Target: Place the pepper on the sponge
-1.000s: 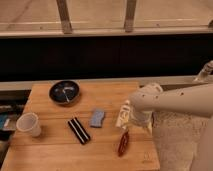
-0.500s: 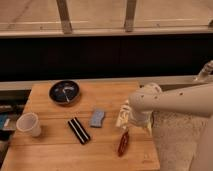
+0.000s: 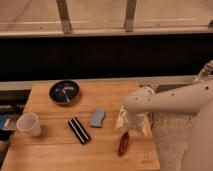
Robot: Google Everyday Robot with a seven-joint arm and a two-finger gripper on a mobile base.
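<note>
Pincer (image 3: 130,131) low over the table's (image 3: 50,150) right front, largely masked by the white wrist, spread open; pepper (image 3: 123,143) flat on the wood just below, sponge (image 3: 97,118) apart, up-left.

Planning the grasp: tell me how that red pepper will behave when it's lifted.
The pepper looks glossy, so it may slip under a light grip. Slender and tapered, it is probably light and could roll or pivot if nudged. The gripper hangs over its far end.
</note>
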